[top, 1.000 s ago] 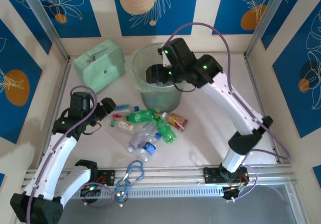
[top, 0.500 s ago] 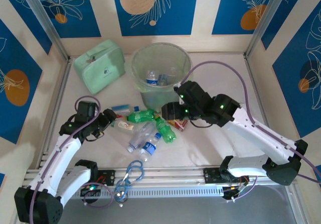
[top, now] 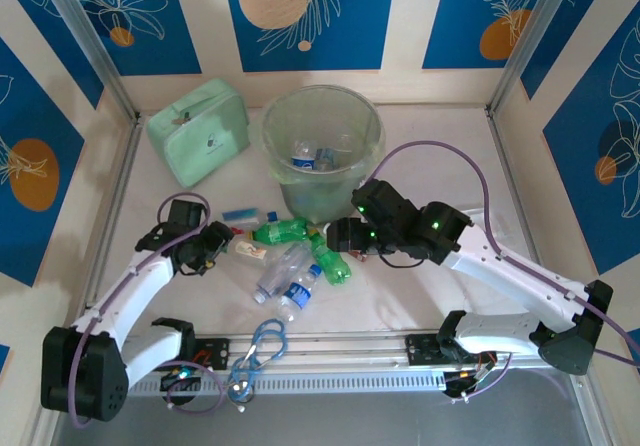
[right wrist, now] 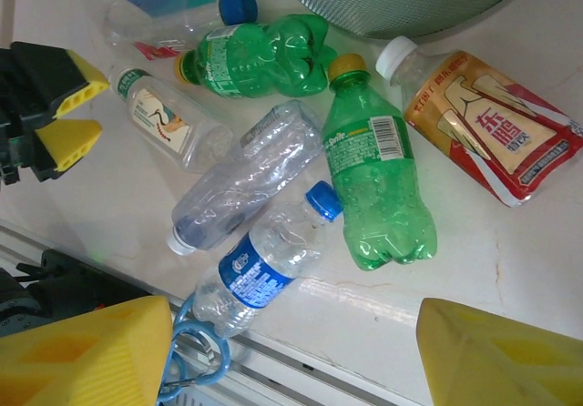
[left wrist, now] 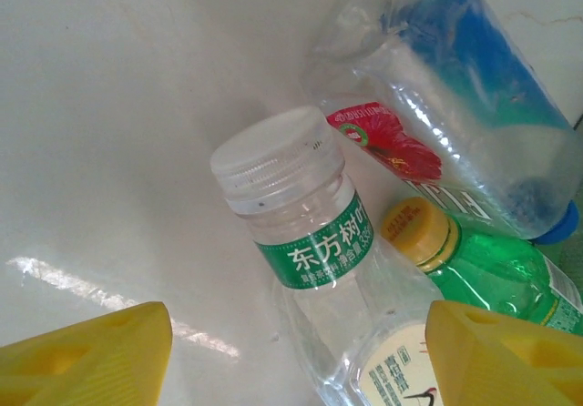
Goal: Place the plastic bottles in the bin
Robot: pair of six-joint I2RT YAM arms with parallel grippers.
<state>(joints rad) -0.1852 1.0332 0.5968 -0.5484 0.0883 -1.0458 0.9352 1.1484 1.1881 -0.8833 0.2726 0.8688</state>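
Note:
The bin (top: pixel 370 131), a pale-green round bucket, stands at the back with two bottles (top: pixel 310 156) lying inside. Several plastic bottles lie in front of it. They include two green ones (right wrist: pixel 378 178) (right wrist: pixel 260 60), a blue-labelled clear one (right wrist: pixel 264 269), a crushed clear one (right wrist: pixel 241 183) and a brown-labelled one (right wrist: pixel 487 124). My left gripper (left wrist: pixel 301 351) is open, its yellow fingers either side of a white-capped clear bottle (left wrist: pixel 291 206) at the pile's left end. My right gripper (right wrist: pixel 291 351) hangs open above the right-hand green bottle, holding nothing.
A mint-green zip case (top: pixel 198 131) lies at the back left. A blue carabiner (top: pixel 262 344) rests by the near rail, just below the bottles. The left gripper (right wrist: pixel 68 115) shows at the left of the right wrist view. Bare table lies right of the pile.
My right arm has come away from over the bin and swung down to the bottles on the table. My left gripper has come down onto the white-capped bottle, its jaws narrowing.

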